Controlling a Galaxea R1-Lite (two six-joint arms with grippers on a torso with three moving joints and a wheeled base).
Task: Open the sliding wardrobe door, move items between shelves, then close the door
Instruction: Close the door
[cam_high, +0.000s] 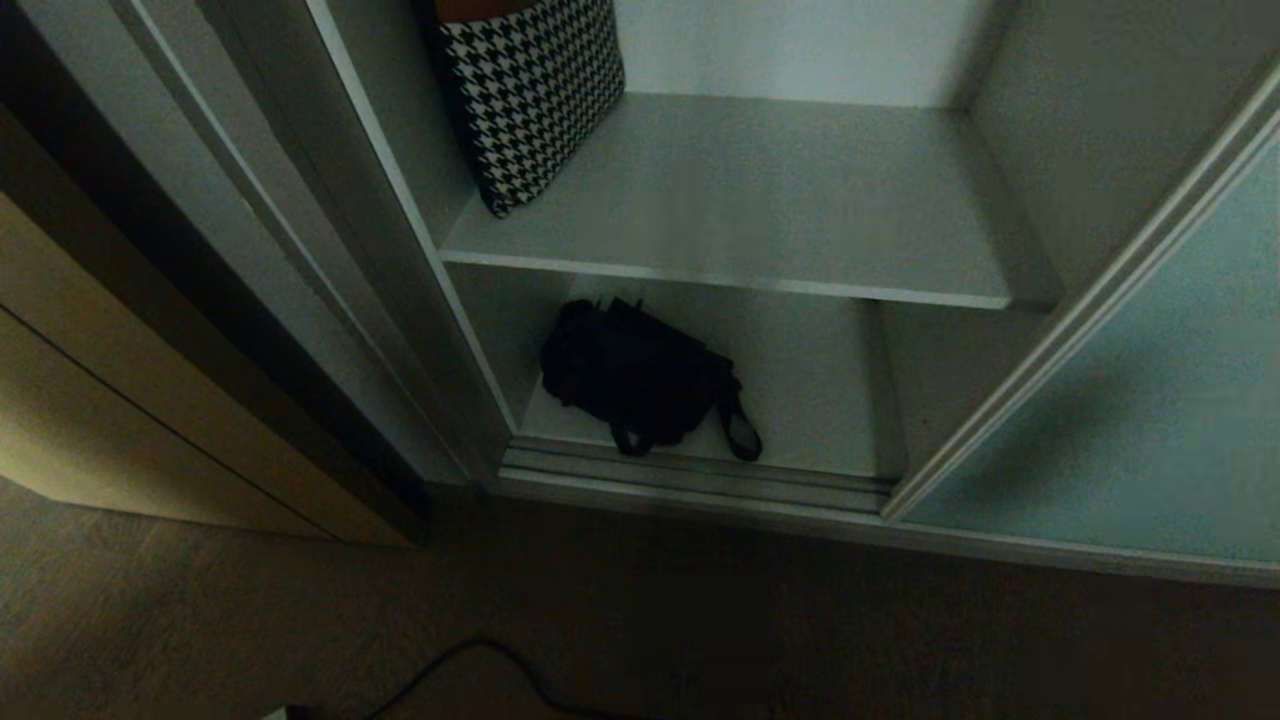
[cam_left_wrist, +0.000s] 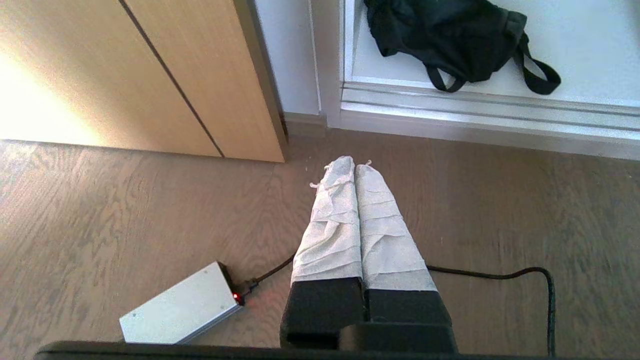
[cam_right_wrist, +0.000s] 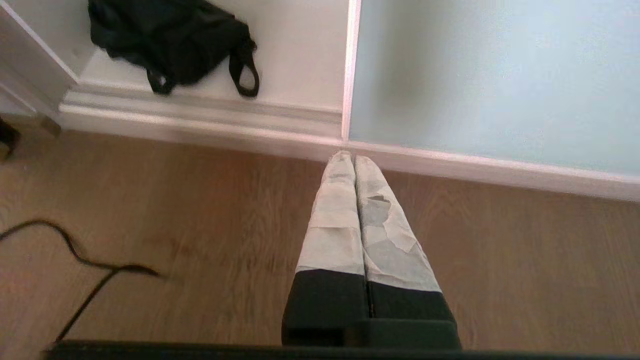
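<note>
Both grippers, left (cam_left_wrist: 354, 167) and right (cam_right_wrist: 354, 159), were clenched empty over the floor; black bag (cam_high: 640, 375) lay on bottom shelf (cam_high: 810, 390).

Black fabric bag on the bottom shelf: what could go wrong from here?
1. The soft black fabric bag has its strap loop at the silver door track; closing the frosted teal sliding door could pinch it.
2. The black cable on the wooden floor could snag the base.

Head view looks down into wardrobe; both wrist views share black bag (cam_high: 640, 375)
</note>
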